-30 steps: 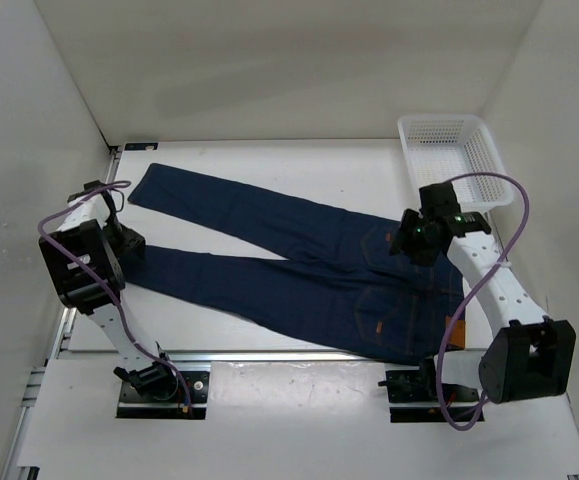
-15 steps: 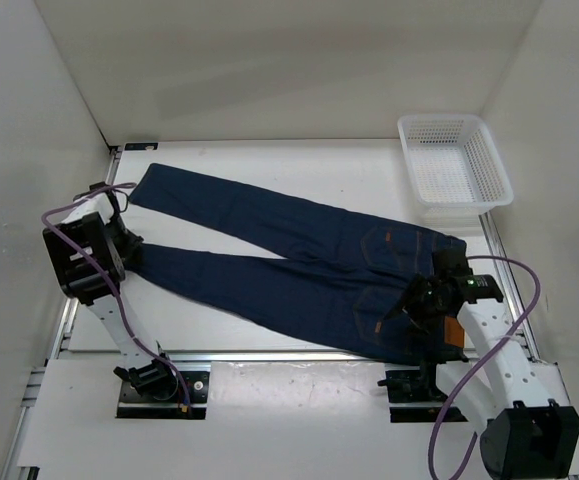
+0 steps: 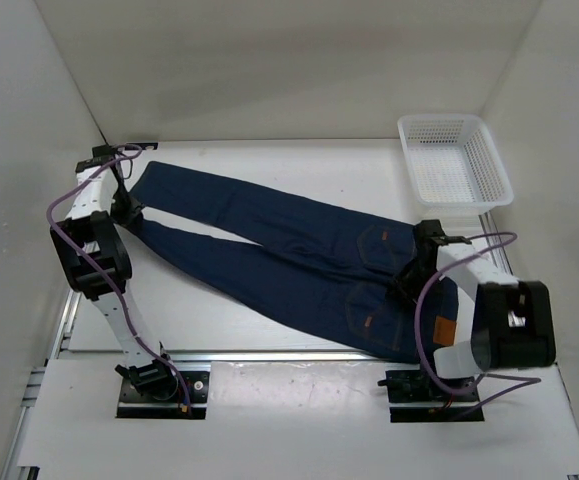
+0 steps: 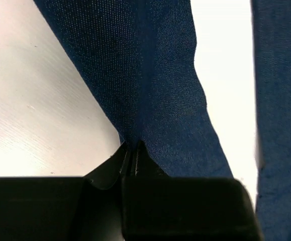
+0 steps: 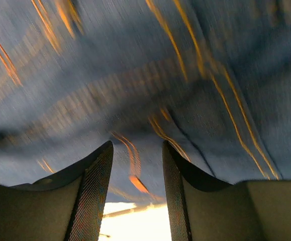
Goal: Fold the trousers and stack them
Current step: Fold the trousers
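Note:
The dark blue trousers (image 3: 299, 265) lie flat across the table, legs stretched to the left and the waist at the right. My left gripper (image 3: 129, 212) is at the end of the near leg, shut on a pinch of the denim (image 4: 150, 75); the left wrist view shows the left gripper (image 4: 131, 150) with its jaws pressed together on the cloth. My right gripper (image 3: 407, 278) hovers low over the seat and waistband. In the blurred right wrist view the right gripper (image 5: 136, 155) is open, with orange-stitched denim (image 5: 135, 75) showing between its fingers (image 5: 92, 191).
A white mesh basket (image 3: 454, 160) stands at the back right corner of the table (image 3: 299, 165). White walls close in the left, back and right sides. A metal rail (image 3: 269, 355) runs along the near edge by the arm bases.
My left gripper shut on the near leg's end and pulled it back toward the far leg. The right arm swung from beside the basket to above the seat, then down low over it.

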Controlling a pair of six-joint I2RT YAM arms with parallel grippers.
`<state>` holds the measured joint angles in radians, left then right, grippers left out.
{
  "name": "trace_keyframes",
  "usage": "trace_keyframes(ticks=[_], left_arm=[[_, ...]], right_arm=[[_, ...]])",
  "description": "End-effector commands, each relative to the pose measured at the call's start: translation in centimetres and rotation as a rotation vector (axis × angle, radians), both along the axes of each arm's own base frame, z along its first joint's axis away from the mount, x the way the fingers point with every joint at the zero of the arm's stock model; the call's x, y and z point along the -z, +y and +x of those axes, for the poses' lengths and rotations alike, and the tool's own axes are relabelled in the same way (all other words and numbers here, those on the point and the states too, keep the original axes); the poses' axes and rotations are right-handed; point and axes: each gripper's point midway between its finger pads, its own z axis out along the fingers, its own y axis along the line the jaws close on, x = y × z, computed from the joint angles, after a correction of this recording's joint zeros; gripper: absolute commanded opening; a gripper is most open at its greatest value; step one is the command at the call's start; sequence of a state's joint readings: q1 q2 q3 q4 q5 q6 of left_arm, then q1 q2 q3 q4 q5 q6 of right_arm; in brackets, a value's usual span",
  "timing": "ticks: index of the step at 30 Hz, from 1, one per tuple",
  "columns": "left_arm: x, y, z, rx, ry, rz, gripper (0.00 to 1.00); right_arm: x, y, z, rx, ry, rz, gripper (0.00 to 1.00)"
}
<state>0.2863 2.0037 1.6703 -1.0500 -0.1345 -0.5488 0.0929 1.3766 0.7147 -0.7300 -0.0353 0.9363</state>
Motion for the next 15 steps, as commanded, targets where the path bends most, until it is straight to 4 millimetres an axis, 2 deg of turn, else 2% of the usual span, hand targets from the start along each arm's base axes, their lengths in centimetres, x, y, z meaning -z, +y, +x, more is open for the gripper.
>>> trace_keyframes(ticks=[1, 3, 7, 13, 14, 15], left_arm=[[-2.4, 0.3, 0.7, 0.006, -0.042, 0.034, 0.1], [-2.3, -0.3, 0.9, 0.02, -0.036, 0.02, 0.1], [-1.3, -1.0, 1.7, 0.049, -0.013, 0.015, 0.1], [-1.2, -0.5, 1.9, 0.053, 0.003, 0.031, 0.1], [-1.2, -0.5, 1.9, 0.053, 0.003, 0.031, 0.1], [-1.2, -0.5, 1.8, 0.062, 0.005, 0.033, 0.1]], right_arm=[[0.4, -1.2, 4.0, 0.074, -0.053, -0.076, 0.49], [1.3, -1.5, 4.5, 0.094, -0.026, -0.088, 0.49], [0.6, -2.8, 7.9, 0.092, -0.071, -0.155, 0.49], [1.2, -3.4, 9.4, 0.103, -0.036, -0.182, 0.49], [0.7, -4.0, 10.5, 0.118, -0.057, -0.198, 0.49], [0.7, -4.4, 10.6, 0.095, -0.05, -0.221, 0.49]])
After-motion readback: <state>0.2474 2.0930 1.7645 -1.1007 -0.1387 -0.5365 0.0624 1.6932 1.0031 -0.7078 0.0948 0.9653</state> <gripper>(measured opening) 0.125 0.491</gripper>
